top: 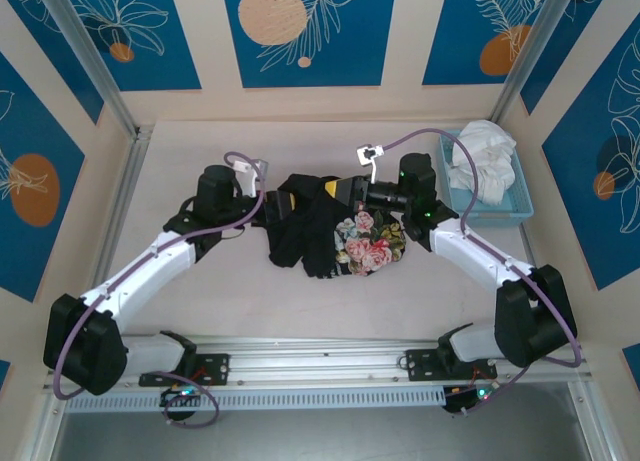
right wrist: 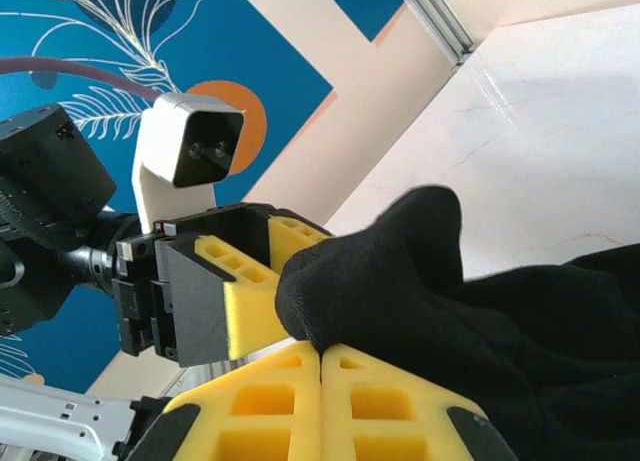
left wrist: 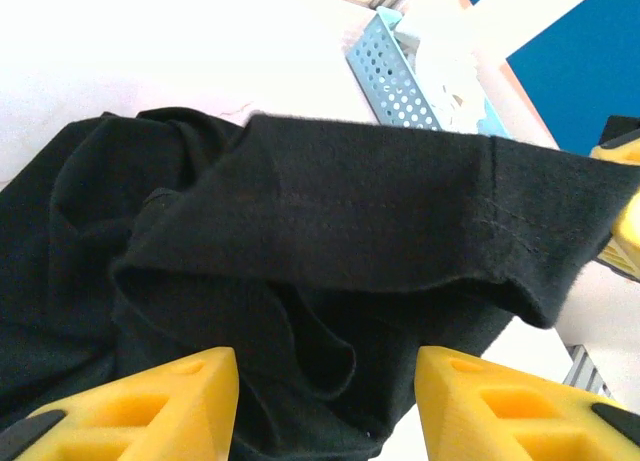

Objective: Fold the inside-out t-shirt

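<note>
Right gripper [right wrist: 320, 353] clamped on hem of black t-shirt [top: 318, 233]. Left gripper [left wrist: 325, 366] jaws parted, cloth between them, unpinched. T-shirt bunched mid-table [top: 180, 161], floral patch up.

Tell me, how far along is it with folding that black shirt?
Nothing looks folded yet: the black t-shirt lies bunched on the table, its floral print showing. In hand: the right gripper is pinched shut on a raised edge of the cloth, and the left gripper stands open close by. Spreading it flat and every fold are left.
</note>
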### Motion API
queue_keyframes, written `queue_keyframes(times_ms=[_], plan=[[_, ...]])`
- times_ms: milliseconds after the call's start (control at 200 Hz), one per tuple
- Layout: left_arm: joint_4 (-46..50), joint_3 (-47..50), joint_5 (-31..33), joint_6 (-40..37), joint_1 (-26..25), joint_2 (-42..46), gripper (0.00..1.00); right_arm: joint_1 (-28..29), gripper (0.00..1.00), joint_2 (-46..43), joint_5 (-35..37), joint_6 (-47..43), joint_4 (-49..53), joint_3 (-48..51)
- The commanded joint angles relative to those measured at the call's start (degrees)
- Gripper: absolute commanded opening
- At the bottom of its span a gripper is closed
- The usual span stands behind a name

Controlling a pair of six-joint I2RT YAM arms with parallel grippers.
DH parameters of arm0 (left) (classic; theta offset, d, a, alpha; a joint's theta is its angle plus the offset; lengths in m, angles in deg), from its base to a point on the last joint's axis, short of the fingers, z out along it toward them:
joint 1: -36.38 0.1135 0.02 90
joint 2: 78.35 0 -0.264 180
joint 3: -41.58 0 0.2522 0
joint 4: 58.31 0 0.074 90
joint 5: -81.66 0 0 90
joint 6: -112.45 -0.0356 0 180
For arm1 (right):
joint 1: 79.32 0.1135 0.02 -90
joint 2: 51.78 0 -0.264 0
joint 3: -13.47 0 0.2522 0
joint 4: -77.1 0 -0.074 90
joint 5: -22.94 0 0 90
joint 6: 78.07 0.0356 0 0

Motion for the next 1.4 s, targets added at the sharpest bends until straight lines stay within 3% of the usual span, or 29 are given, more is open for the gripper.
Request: queue_keyframes(times_ms=[0, 175, 345, 580, 645, 795, 915, 1015, 1145, 1285, 1395], plan=[[-0.5, -0.2, -0.8, 1.6, 0.7, -1.4, 0.48, -0.4, 0.0, -1.8, -1.0, 1.5, -3.1, 1.0], [0.3, -1.2, -0.1, 1.9, 0.7, -3.4, 0.47, -0.5, 0.0, -2.3, -0.7, 2.3, -4.3, 1.5], [-0.3, -0.9, 0.1, 1.8, 0.7, -4.8, 0.55, -0.4, 0.0, -2.5, -0.7, 2.3, -4.4, 1.3], [-0.5, -1.6, 0.2, 2.7, 0.7, -7.7, 0.52, -0.7, 0.0, -2.9, -0.6, 2.0, -4.3, 1.5], [-0.7, -1.7, 0.5, 2.8, 0.7, -8.0, 0.47, -0.8, 0.0, -2.9, -0.6, 1.8, -4.1, 1.6], [-2.8, -1.8, -0.9, 3.1, 1.0, -7.4, 0.17, -1.1, 0.0, -3.1, -0.3, 0.7, -2.7, 1.7], [-8.9, -0.1, -4.7, 3.6, 1.6, -3.3, 0.0, -2.0, 0.0, -4.2, 4.5, -0.3, 5.3, 0.8], [-20.4, 2.2, -12.6, 6.2, 1.7, 0.8, 0.0, -2.5, 0.0, -2.5, 8.2, -0.4, 16.5, -2.8], [-34.2, 3.2, -21.2, 12.6, 1.7, 2.1, 0.0, -2.9, 0.07, -0.1, 3.7, 2.1, 12.1, -1.6], [-32.9, 2.0, -21.7, 12.4, 1.7, 1.6, 0.0, -2.9, 0.18, -0.2, 3.3, -2.4, 16.3, -2.8], [-30.7, 1.8, -20.3, 11.0, 1.6, 2.0, 0.0, -2.2, 0.28, -3.7, 7.4, -11.0, 23.8, -3.8]])
